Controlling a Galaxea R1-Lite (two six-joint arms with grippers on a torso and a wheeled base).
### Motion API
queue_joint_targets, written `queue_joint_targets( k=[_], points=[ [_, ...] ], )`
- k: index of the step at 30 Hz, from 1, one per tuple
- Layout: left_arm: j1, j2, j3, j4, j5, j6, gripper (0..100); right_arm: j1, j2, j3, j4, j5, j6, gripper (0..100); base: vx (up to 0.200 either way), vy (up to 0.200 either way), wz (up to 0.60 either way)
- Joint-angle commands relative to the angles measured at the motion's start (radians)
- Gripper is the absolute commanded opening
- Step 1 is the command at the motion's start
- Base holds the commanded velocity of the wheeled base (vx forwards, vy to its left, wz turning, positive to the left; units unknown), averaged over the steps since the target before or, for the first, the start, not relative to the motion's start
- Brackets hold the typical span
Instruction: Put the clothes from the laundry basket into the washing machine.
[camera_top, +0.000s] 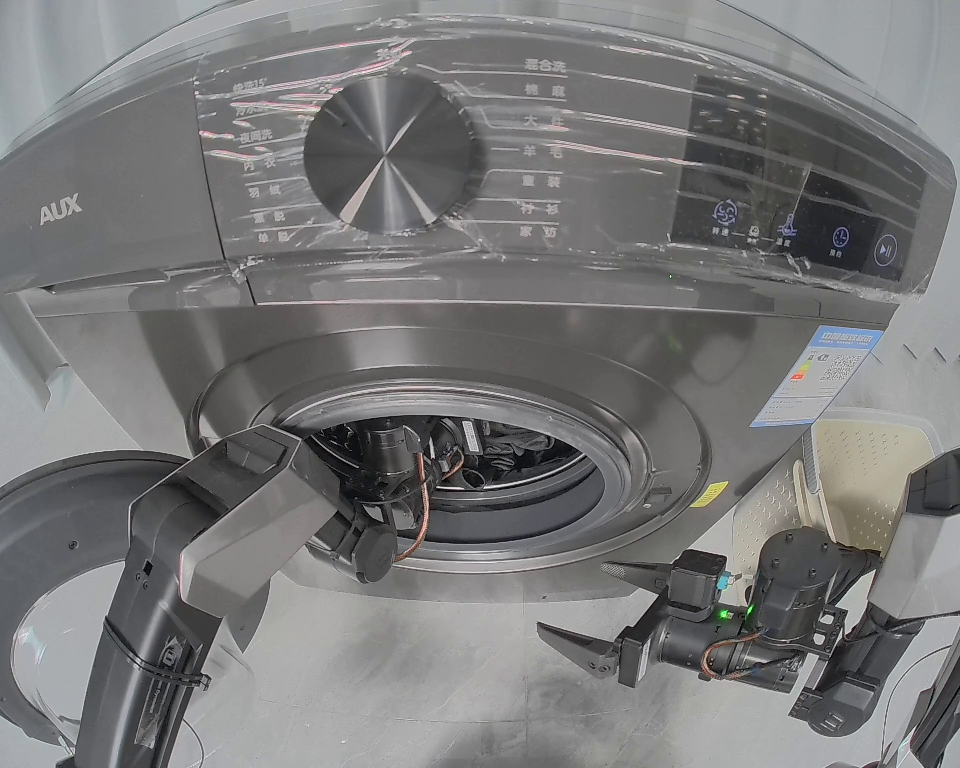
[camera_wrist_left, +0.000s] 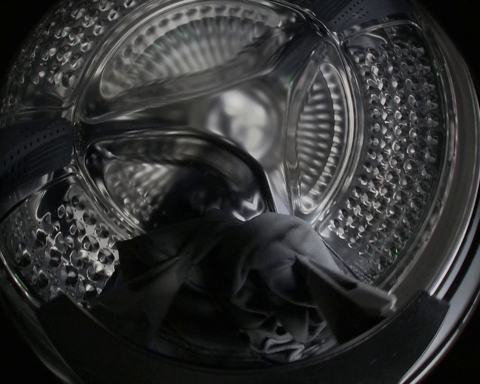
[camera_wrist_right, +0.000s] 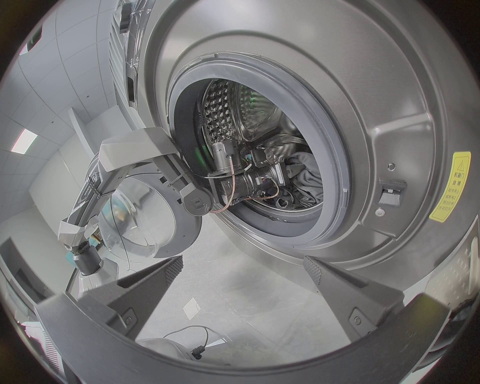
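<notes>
The left gripper is inside the washing machine, reached in through the round opening, and sits right at a dark grey garment; it is parted and has no hold of the cloth. The garment lies crumpled in a loose heap on the bottom of the drum, towards the front, just behind the lower lip of the opening, with folds standing up in the middle and one flap spread out to the side. Around it the drum's dimpled, perforated steel wall and its raised paddles curve back to the rear plate. The machine's door is swung fully open on the robot's left, its glass bowl facing outward, and the left arm passes in front of it. Above the opening sit the large round dial and the control panel under clear film. The right gripper is outside the machine, low and to the right of the opening, above the pale floor; its two fingers are spread wide and hold nothing. Just behind that arm, beside the machine's right corner, stands the cream laundry basket with its perforated wall.
</notes>
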Motion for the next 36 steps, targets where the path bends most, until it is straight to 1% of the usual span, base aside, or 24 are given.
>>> queue_joint_targets(
  k=[1,3,5,9,10,12,15,16,17,18,22,25,27,30,33,35,36],
  points=[
    [-0.009,-0.049,0.079,0.002,-0.010,0.000,100,0.000,0.002,0.000,-0.001,0.001,0.000,100,0.000,0.000,0.00],
    [-0.028,-0.078,0.120,-0.006,-0.024,0.000,100,-0.001,0.001,0.000,-0.001,-0.001,0.000,100,0.000,0.000,0.00],
    [-0.032,-0.095,0.141,-0.007,-0.024,0.000,100,-0.001,0.001,0.000,-0.001,0.001,0.000,100,0.000,0.000,0.00],
    [-0.071,-0.184,0.260,-0.012,-0.021,0.004,100,-0.001,0.001,0.003,-0.001,0.001,0.001,100,0.000,0.000,0.00],
    [-0.086,-0.204,0.304,-0.019,-0.010,0.012,100,-0.001,0.001,0.006,-0.001,0.001,0.000,100,0.000,0.000,0.00],
    [-0.112,-0.235,0.401,-0.070,-0.012,0.024,100,-0.001,0.001,0.008,-0.001,0.001,0.001,100,0.000,0.000,0.00],
    [-0.137,-0.266,0.513,-0.128,-0.013,0.053,100,0.000,-0.005,0.012,-0.001,0.001,0.001,100,0.000,0.000,0.00],
    [-0.148,-0.279,0.553,-0.150,-0.013,0.056,100,0.000,-0.008,0.014,-0.001,0.001,0.001,100,0.000,0.000,0.00],
    [-0.151,-0.285,0.569,-0.161,-0.013,0.056,100,0.000,-0.010,0.017,-0.001,0.001,0.001,100,0.000,0.000,0.00],
    [-0.161,-0.316,0.628,-0.199,-0.018,0.058,100,0.000,-0.019,0.026,-0.001,0.001,0.000,100,0.000,0.000,0.00],
    [-0.192,-0.417,0.807,-0.288,-0.027,0.059,100,0.005,-0.065,0.066,-0.001,0.001,0.000,100,0.000,0.000,0.00],
    [-0.230,-0.513,0.938,-0.342,-0.047,0.056,100,0.026,-0.111,0.098,-0.001,-0.003,0.000,100,0.000,0.000,0.00],
    [-0.263,-0.582,1.025,-0.348,-0.043,0.055,100,0.028,-0.139,0.115,-0.001,-0.006,0.000,100,0.000,0.000,0.00],
    [-0.309,-0.681,1.119,-0.348,-0.038,0.056,100,0.028,-0.196,0.150,0.001,-0.018,0.000,100,0.000,0.000,0.00],
    [-0.327,-0.776,1.172,-0.345,-0.036,0.059,100,0.028,-0.257,0.180,0.003,-0.044,0.001,100,0.000,0.000,0.00],
    [-0.330,-0.809,1.189,-0.345,-0.036,0.059,100,0.028,-0.281,0.192,0.003,-0.050,0.001,100,0.000,0.000,0.00],
    [-0.332,-0.842,1.220,-0.343,-0.035,0.063,100,0.026,-0.312,0.210,0.003,-0.056,0.001,100,0.000,0.000,0.00]
  ],
)
